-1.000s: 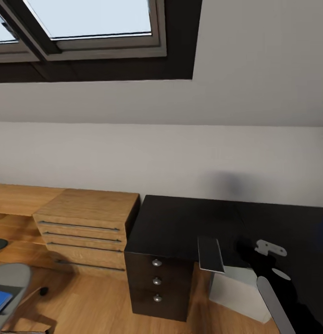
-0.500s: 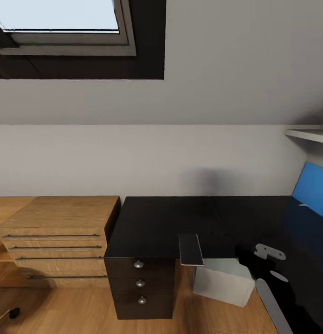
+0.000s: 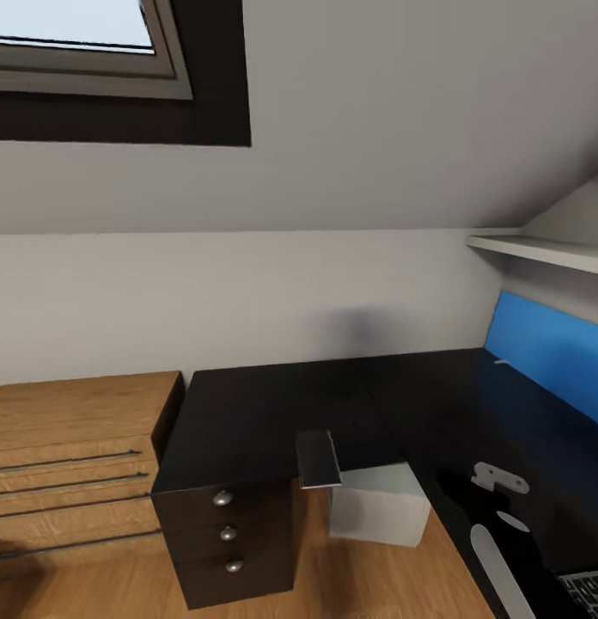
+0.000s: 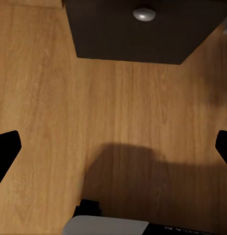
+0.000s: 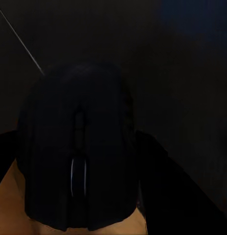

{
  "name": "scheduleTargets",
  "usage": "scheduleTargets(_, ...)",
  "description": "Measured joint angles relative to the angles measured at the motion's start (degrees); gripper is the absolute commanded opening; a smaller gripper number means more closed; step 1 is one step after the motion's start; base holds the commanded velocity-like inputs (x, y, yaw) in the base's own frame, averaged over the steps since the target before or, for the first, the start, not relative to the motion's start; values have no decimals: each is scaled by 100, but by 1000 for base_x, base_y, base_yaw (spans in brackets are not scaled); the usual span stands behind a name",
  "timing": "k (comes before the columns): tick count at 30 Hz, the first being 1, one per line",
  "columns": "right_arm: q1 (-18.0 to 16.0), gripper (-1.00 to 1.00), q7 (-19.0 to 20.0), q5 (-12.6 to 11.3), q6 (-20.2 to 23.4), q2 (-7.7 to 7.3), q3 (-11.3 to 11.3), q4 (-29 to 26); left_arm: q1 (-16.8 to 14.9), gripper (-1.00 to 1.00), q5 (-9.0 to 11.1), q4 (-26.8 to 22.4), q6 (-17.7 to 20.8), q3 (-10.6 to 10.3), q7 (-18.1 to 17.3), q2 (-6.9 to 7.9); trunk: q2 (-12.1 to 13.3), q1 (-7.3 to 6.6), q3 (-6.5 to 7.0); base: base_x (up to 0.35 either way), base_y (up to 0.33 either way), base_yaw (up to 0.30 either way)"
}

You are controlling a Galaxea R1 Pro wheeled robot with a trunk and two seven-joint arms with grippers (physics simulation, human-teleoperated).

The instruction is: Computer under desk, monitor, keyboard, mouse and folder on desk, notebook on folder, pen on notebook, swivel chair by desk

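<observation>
No legible writing; right tool (image 5: 77, 161) grips the mouse (image 5: 77, 147) over the desk (image 3: 333, 404).

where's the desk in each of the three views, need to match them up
Head view: the desk spans the middle, with its drawer unit below left of centre.
Left wrist view: the dark drawer unit with one round knob, beyond the floor.
Right wrist view: probably the black surface behind the mouse.
Shared landmark: the wood floor.

Black desk (image 3: 333, 404), pale grey computer (image 3: 376, 507), black mouse (image 5: 77, 147), bright blue wall panel (image 3: 548, 352)
</observation>
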Motion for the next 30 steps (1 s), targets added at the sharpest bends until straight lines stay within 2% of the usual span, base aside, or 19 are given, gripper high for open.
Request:
scheduleTargets(8,0,-100,0,9,-8,-2,1,8,0,100,3,0,0,0,-4,-1,0,0,1,0,0,-285)
scheduleTargets(13,-2,-100,2,24,-35,-5,-4,16,0,100,4,1,-2,1,-2,0,0,0,2,0,0,-78)
scheduleTargets(16,-13,-100,-6,37,-213,-11,-11,173,0,100,4,1,-2,1,-3,-1,0,0,2,0,0,-11)
scheduleTargets(17,-64,-100,-11,77,-301,-17,-19,481,0,100,4,1,-2,1,-2,3,0,0,1,0,0,-3)
scheduleTargets(19,-413,-100,-19,217,-453,-62,-44,1154,0,100,3,1,-2,1,-2,6,0,0,2,0,0,-2)
scheduleTargets(21,-766,-100,-22,285,-690,-172,-62,1696,0,100,3,1,-2,2,-2,7,0,0,2,0,0,0)
scheduleTargets(23,-1119,-100,-27,307,-1139,-321,-70,2512,0,100,4,1,-2,2,-2,4,0,0,2,0,0,0)
scheduleTargets(25,-1292,-100,-29,311,-1348,-363,-68,2887,0,100,4,1,-2,2,-1,5,0,0,2,0,0,0)
scheduleTargets(26,-1579,-100,-31,317,-1642,-422,-67,3443,0,100,4,1,-2,2,1,6,0,0,2,0,0,0)
scheduleTargets(30,-2130,-100,-35,324,-2065,-541,-65,4556,0,100,4,1,-2,1,2,7,0,0,2,0,0,0)
